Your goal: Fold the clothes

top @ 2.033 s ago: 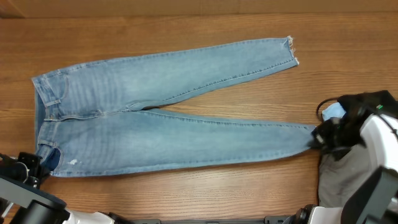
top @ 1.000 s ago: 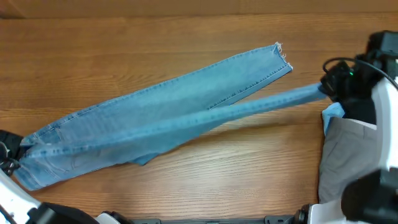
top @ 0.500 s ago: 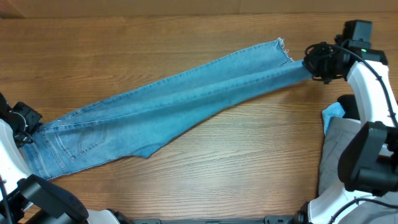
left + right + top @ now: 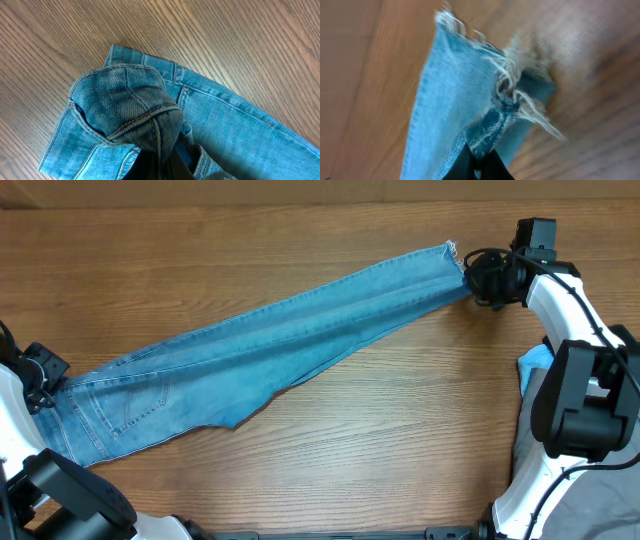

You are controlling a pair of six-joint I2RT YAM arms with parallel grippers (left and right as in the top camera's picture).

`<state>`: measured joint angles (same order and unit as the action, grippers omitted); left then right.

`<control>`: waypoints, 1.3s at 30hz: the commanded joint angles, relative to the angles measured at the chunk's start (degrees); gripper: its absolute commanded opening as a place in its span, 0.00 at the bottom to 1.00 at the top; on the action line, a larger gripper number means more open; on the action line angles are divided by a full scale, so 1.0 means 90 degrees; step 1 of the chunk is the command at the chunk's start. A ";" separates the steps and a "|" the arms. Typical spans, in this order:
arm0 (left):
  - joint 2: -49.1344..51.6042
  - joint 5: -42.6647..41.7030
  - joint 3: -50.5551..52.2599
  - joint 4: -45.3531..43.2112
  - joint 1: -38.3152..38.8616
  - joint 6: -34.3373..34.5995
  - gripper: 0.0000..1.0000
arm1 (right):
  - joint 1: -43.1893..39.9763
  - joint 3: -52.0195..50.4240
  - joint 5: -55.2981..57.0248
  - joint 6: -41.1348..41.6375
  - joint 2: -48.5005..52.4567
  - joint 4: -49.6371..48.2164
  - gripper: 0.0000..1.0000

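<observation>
The right gripper (image 4: pixel 472 277) is matt black. Just behind its jaws sits a squarish black block (image 4: pixel 537 232), with thin black cables (image 4: pixel 490 252) looping beside it. Farther back from the jaws the right arm (image 4: pixel 560 300) is smooth white shell, made of rounded, tube-like links. A bulky black joint segment (image 4: pixel 565 420) interrupts it, with white again at the base. The left gripper (image 4: pixel 48 377) is black and angular too. Behind its jaws the left arm (image 4: pixel 12 420) is white, with a black link (image 4: pixel 70 500) farther back. In both wrist views the fingertips (image 4: pixel 462 170) show as dark, tapered wedges.
</observation>
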<state>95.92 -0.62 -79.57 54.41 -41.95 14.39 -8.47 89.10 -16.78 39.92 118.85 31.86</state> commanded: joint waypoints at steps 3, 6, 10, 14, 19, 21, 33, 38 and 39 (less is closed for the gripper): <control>0.0010 0.0719 -0.0328 -0.0328 -0.0148 -0.0294 0.11 | -0.0163 0.0231 0.0602 0.0090 0.0024 -0.1158 0.87; 0.0010 0.0702 -0.0328 -0.0345 -0.0075 -0.0299 0.29 | -0.0155 0.0233 0.0248 0.0087 0.0024 -0.1333 0.90; 0.0010 0.0702 -0.0328 -0.0359 0.0017 -0.0459 0.63 | -0.0172 0.0233 -0.0075 -0.0515 0.0024 -0.0573 0.87; 0.0010 0.0702 -0.0328 -0.0408 0.0022 -0.0459 0.71 | -0.0056 0.0228 -0.0022 -0.1637 0.0024 0.0284 0.82; -0.0002 -0.0032 -0.0328 -0.0260 0.0041 -0.0515 0.69 | 0.0085 0.0058 0.0840 -0.1911 0.0087 0.0423 0.56; -0.0002 -0.0486 -0.0328 -0.0085 0.0046 -0.0631 0.68 | 0.0085 0.0034 0.0862 -0.1965 0.0206 0.0294 0.40; -0.0002 -0.1440 -0.0325 0.1008 0.0369 -0.1081 0.60 | 0.0151 0.0029 -0.0840 -0.2072 0.0933 -0.0614 0.22; -0.0002 -0.1343 -0.0325 0.1020 0.0714 -0.1086 0.60 | 0.0197 0.0029 -0.1154 -0.2033 0.0933 -0.0580 0.31; -0.0002 -0.1270 -0.0325 0.1020 0.0777 -0.1083 0.60 | 0.0197 0.0029 -0.1171 -0.2033 0.0933 -0.0561 0.34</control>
<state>95.92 -12.03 -81.32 63.53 -37.01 5.78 -7.25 89.45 -23.62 21.41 126.93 26.70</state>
